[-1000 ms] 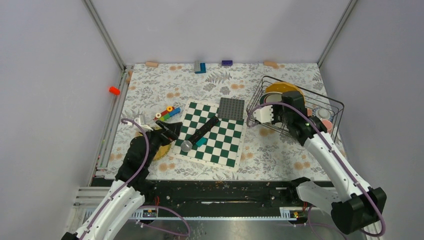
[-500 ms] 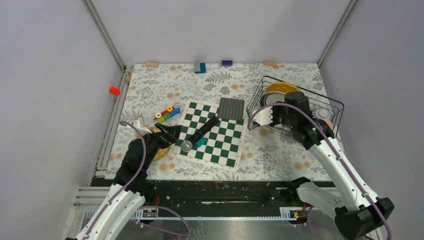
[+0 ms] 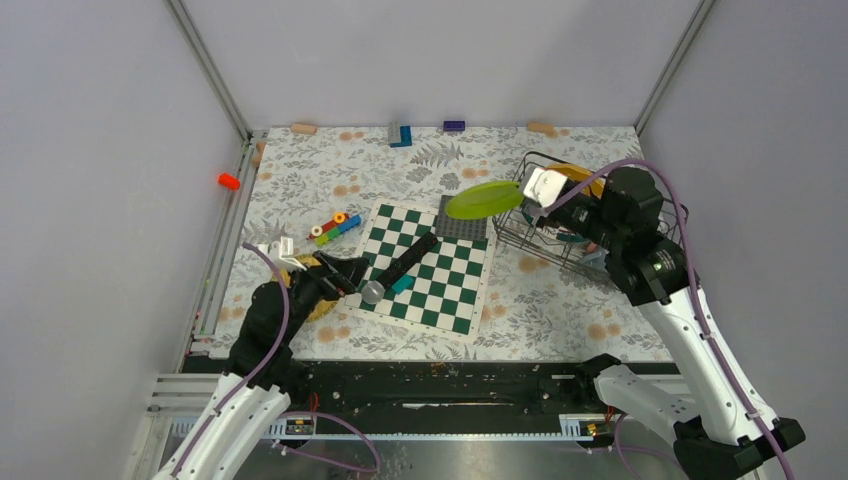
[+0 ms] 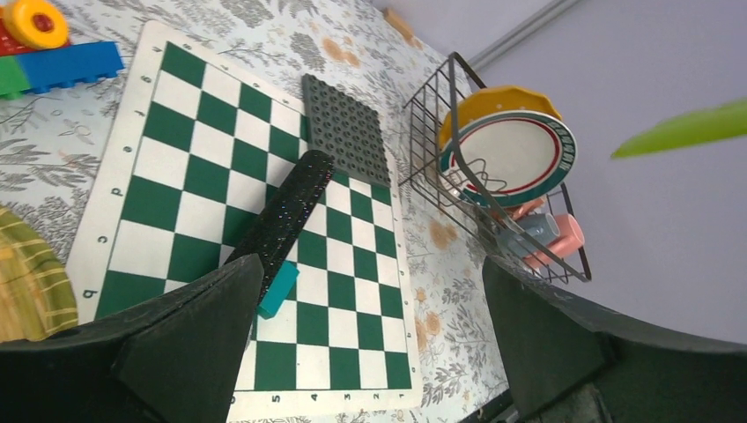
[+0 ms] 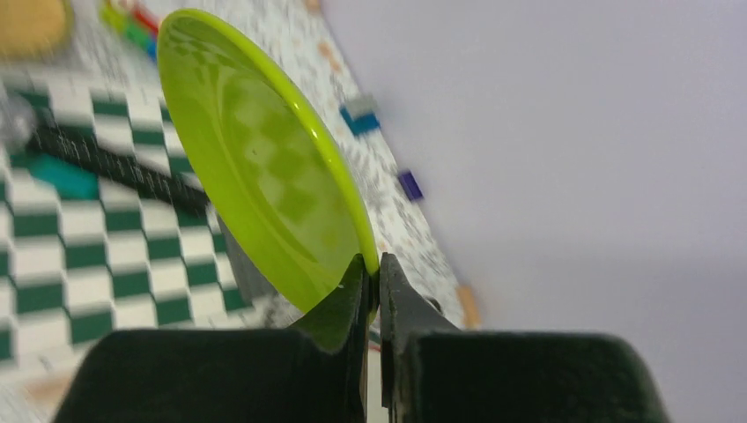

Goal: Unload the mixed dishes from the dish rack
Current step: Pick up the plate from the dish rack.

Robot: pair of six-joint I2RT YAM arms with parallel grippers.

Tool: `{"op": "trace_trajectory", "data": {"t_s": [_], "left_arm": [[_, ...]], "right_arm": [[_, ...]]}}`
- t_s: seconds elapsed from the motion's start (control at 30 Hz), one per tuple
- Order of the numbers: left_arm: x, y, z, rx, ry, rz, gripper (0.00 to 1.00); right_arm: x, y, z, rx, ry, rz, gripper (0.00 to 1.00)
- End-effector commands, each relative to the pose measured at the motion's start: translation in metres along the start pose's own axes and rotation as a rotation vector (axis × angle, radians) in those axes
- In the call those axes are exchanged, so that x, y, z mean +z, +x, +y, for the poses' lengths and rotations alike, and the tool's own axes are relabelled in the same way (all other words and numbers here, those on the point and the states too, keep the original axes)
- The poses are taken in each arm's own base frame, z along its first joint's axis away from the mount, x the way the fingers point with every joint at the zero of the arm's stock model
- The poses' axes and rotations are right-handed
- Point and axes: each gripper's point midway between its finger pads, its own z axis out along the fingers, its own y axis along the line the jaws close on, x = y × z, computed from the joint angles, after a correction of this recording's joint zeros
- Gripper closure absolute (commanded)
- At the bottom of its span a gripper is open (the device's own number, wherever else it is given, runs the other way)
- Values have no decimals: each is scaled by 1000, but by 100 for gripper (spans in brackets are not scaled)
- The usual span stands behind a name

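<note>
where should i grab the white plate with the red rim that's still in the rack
Probably the upper rim, from above, one finger on each face. The white plate stands on edge in the dish rack, yellow-orange plate close behind and wire at the sides, so only its top edge looks free.

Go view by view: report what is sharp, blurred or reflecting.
Top external: even light, faint shadows, mostly sharp. Left wrist: chessboard crisp, green plate a blur at the right edge. Right wrist: the plate, pinched in the right gripper, mirrors the checks on its glossy face; the background behind it is smeared.
</note>
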Motion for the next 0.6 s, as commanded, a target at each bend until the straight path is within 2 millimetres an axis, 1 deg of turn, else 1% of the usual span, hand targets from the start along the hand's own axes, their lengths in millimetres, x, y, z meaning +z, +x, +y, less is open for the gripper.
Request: {"op": "trace_trajectory", "data": {"t_s": [0.0, 0.03, 0.07, 0.1, 0.13, 0.2, 0.27, 0.3, 0.33, 0.4, 0.43, 0.5, 0.57], "left_arm": [[-7, -12, -41, 51, 183, -17, 1], [-8, -10, -43, 57, 199, -7, 1], [-9, -13, -50, 65, 231, -16, 1], [-11, -12, -56, 75, 265, -12, 1], [-13, -11, -60, 84, 294, -8, 1], [-16, -9, -70, 98, 359, 0, 1], [-19, -6, -78, 102, 415, 9, 1], [-21, -5, -83, 103, 446, 14, 1], [-22, -4, -88, 104, 477, 21, 1], [-25, -1, -97, 102, 538, 34, 1], [-27, 0, -101, 96, 565, 38, 1], [-25, 1, -104, 78, 592, 46, 1], [-22, 3, -104, 55, 592, 58, 1]], "right_arm": [[0, -65, -31, 350, 138, -298, 100], [0, -69, -37, 409, 175, -342, 100], [0, -72, -40, 486, 198, -377, 100], [1, -73, -37, 564, 194, -404, 100], [1, -75, -33, 680, 182, -434, 100], [3, -73, -19, 938, 139, -468, 100], [8, -67, 1, 1140, 69, -472, 100], [10, -62, 9, 1236, 53, -466, 100], [14, -51, 16, 1332, 62, -447, 100], [22, -23, 27, 1528, 121, -387, 100], [26, -8, 34, 1596, 158, -347, 100], [31, 14, 48, 1691, 191, -282, 100], [36, 23, 65, 1748, 156, -257, 100]]}}
